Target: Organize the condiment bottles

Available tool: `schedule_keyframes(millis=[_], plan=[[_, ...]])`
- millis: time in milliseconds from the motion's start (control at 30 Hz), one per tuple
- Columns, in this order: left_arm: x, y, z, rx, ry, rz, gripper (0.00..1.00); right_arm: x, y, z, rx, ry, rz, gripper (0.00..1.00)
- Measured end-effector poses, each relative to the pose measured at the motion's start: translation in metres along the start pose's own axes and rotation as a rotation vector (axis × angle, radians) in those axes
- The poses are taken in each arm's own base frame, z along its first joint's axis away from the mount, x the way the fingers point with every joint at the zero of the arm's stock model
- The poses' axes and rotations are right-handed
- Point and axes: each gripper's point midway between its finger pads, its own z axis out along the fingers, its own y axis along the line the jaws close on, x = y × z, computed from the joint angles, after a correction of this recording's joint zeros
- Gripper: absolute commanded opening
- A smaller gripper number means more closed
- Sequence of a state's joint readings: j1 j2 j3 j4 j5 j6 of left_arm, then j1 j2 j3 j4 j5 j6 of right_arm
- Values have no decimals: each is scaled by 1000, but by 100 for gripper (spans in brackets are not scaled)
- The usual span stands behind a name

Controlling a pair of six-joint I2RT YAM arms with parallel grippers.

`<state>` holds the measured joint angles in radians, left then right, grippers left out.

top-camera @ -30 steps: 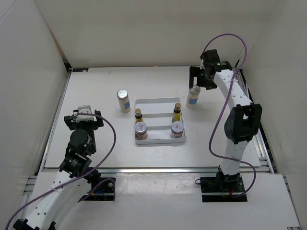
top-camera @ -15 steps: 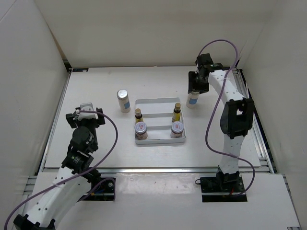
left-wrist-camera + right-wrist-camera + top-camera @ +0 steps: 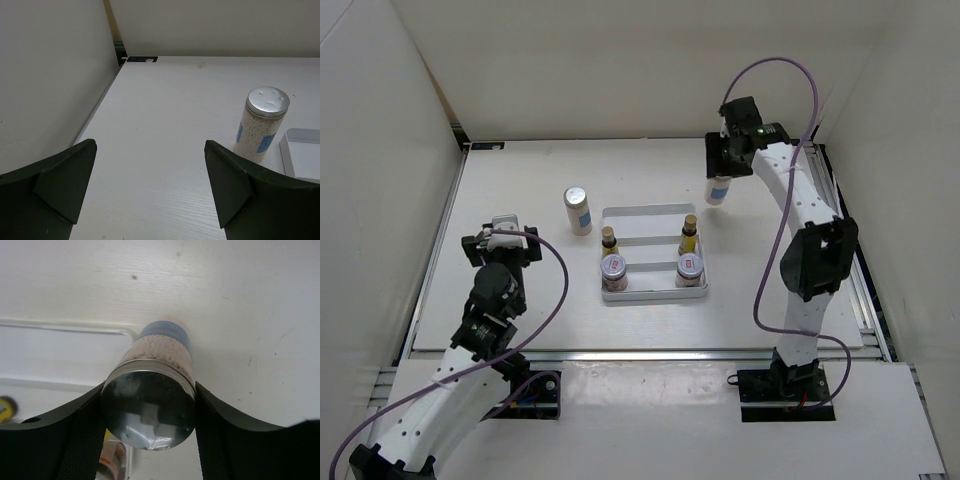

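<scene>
My right gripper [image 3: 720,180] is shut on a tall white silver-capped bottle [image 3: 718,190] [image 3: 161,355], held above the table just past the tray's far right corner. Its shiny cap [image 3: 148,411] fills the space between the fingers [image 3: 85,435]. A second tall white bottle [image 3: 578,211] [image 3: 260,125] stands on the table left of the white tray [image 3: 655,213]. In the tray stand two slim amber bottles [image 3: 609,239] [image 3: 689,234] and two squat jars [image 3: 613,270] [image 3: 689,269]. My left gripper [image 3: 150,190] hangs open over bare table, left of the standing bottle.
White walls enclose the table on the left, back and right. The tray's back row [image 3: 650,225] holds nothing. The right arm [image 3: 810,230] arches over the table's right side.
My right gripper closed on the tall white bottle and lifted it off the table, shifting slightly back and left. The left arm barely moved.
</scene>
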<state>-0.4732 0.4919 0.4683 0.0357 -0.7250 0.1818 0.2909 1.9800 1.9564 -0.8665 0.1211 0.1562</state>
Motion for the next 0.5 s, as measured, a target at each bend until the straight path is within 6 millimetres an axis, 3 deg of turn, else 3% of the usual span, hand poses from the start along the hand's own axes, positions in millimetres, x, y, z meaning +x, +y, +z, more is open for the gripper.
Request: schedule_keyframes(millis=[133,233,367,500], plan=[[5,-3,2,3,20,9,100,-24,47,-52,-91,-129,-73,14],[9,-4,2,5,33,16,100,-25,80,-76,-162,-177,-123,14],[10,-4,2,6,35,17,100,-12,107,-77,-223,-155,-169,13],[8,-3,1,5,30,13,100,14,108,-55,-217,-73,-183,13]])
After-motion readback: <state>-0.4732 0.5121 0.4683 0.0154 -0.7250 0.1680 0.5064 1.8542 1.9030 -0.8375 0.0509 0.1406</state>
